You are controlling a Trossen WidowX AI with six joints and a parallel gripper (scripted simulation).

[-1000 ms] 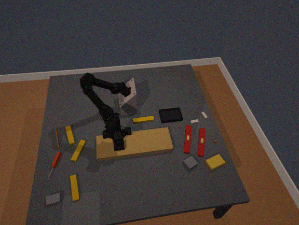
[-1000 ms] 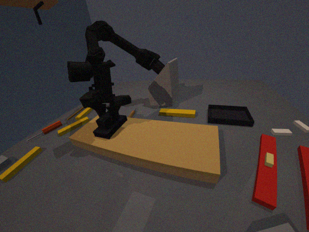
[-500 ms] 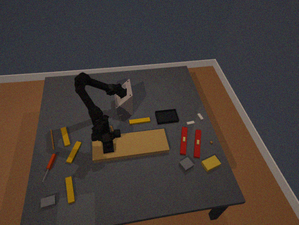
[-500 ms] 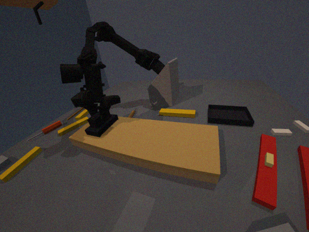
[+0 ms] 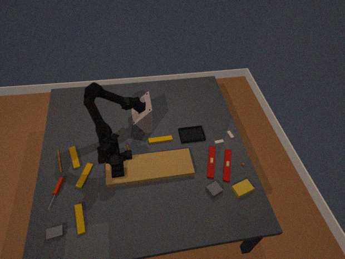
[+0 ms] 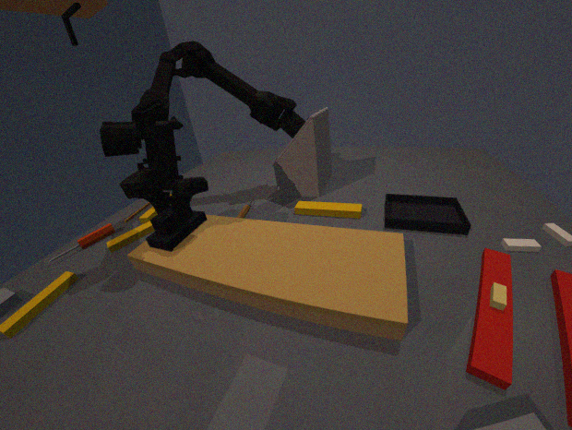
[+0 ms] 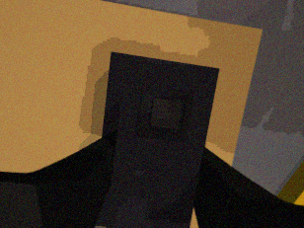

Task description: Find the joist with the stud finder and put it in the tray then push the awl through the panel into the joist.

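Note:
My gripper [image 5: 117, 163] [image 6: 172, 208] [image 7: 154, 139] is shut on the black stud finder [image 5: 118, 172] [image 6: 175, 234] [image 7: 163, 80]. The stud finder is flat on, or just above, the left end of the tan floor panel [image 5: 161, 164] [image 6: 300, 263] [image 7: 39, 88]. Its small square light is dark grey, unlit. The empty black tray [image 5: 193, 141] [image 6: 425, 227] lies behind the panel, to the right. A thin tool with a wooden handle, apparently the awl [image 5: 127, 147] [image 6: 244, 210], lies just behind the panel, partly hidden by it. The joist is hidden. No hole shows in the visible panel.
Yellow bars [image 5: 160, 139] [image 6: 327, 209] lie behind and left of the panel. An orange-handled screwdriver [image 5: 58, 185] [image 6: 95, 235] and a pencil-like stick [image 5: 59, 160] lie left. Two red levels [image 5: 211, 169] [image 5: 227, 172], grey blocks and a yellow block [image 5: 242, 188] lie around the table.

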